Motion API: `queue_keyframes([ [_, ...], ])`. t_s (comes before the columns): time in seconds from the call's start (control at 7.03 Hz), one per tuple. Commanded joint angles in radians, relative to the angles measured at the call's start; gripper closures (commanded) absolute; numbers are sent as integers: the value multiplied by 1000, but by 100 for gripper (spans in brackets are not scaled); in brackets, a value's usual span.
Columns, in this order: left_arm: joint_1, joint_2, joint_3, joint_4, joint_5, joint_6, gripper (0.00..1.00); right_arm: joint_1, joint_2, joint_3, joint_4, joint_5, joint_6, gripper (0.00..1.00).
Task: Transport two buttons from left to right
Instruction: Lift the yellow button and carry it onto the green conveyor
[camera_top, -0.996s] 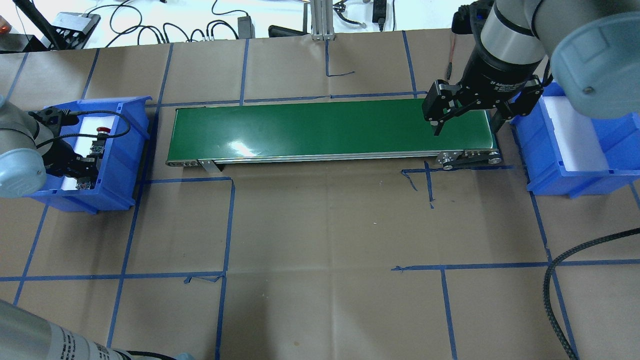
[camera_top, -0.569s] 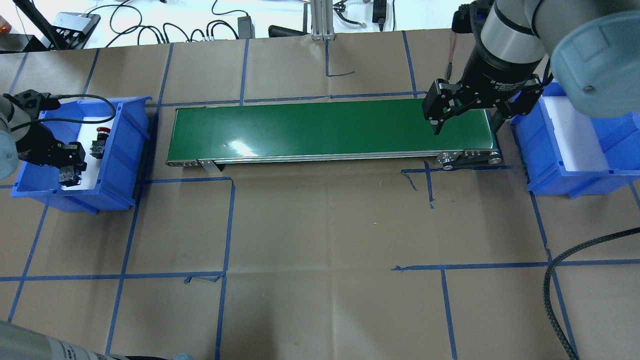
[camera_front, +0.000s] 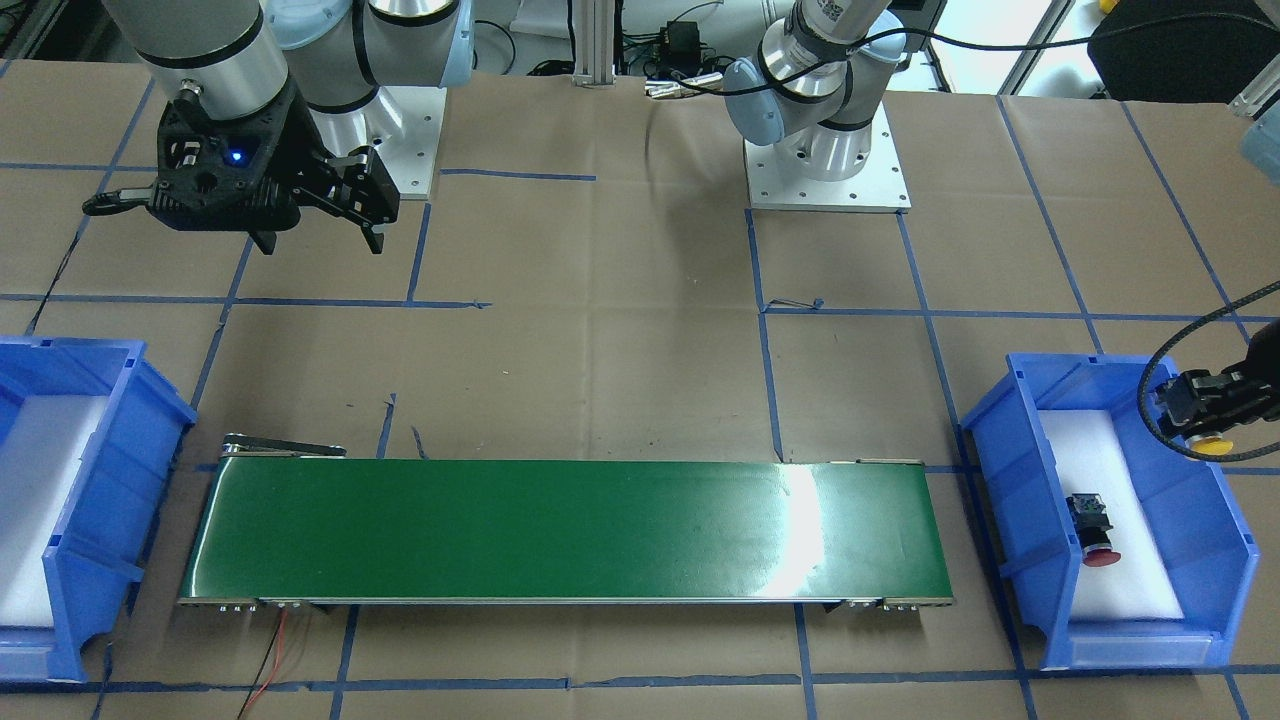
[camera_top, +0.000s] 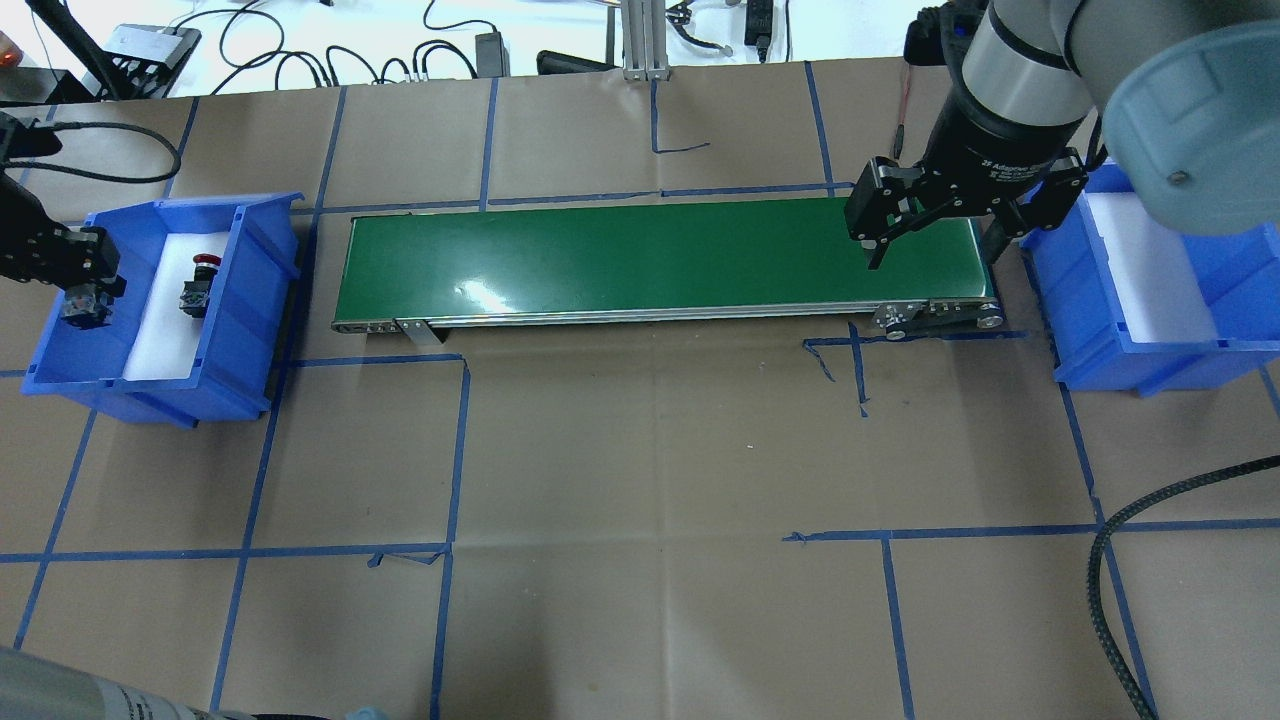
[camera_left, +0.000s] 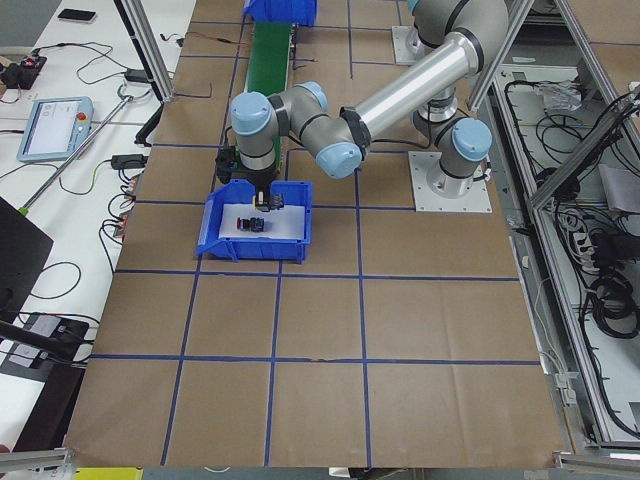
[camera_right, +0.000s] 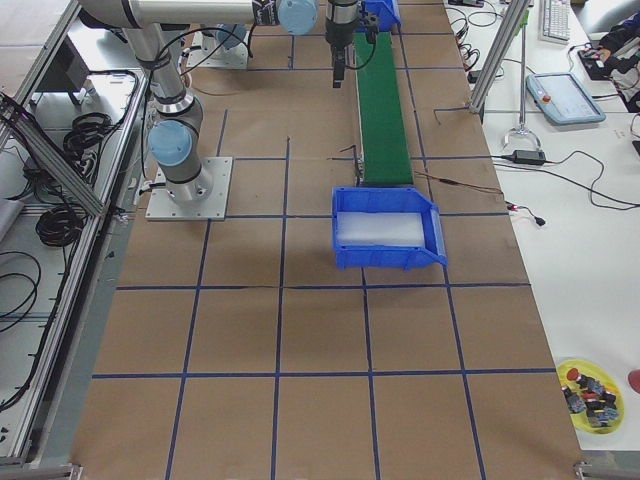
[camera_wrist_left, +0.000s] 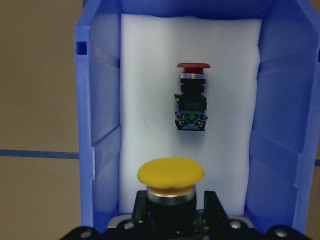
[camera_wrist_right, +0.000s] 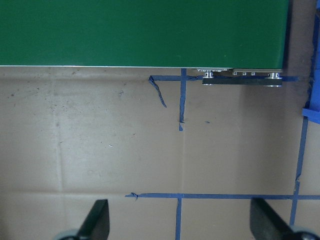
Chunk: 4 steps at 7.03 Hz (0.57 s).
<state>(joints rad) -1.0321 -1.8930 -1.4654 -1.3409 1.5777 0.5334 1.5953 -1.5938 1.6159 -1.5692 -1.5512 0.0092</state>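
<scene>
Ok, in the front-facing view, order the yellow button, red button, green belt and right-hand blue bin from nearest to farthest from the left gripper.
1. yellow button: held in the left gripper, at the left bin's outer side.
2. red button: lying inside that bin.
3. green belt: mid-table.
4. right blue bin: far end, view's left.

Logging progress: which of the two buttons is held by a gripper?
The yellow-capped button, clamped in the left gripper; the red-capped button lies on its side in the blue bin.
</scene>
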Motion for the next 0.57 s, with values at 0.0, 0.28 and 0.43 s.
queue_keyframes([
  [0.0, -168, -5, 34, -11, 8, -123, 100, 0, 0, 1, 0, 0, 0, 0],
  [0.28, -316, -4, 11, -6, -1, -309, 100, 0, 0, 1, 0, 0, 0, 0],
  [0.43, -386, -12, 8, -3, 2, -393, 100, 0, 0, 1, 0, -1, 0, 0],
])
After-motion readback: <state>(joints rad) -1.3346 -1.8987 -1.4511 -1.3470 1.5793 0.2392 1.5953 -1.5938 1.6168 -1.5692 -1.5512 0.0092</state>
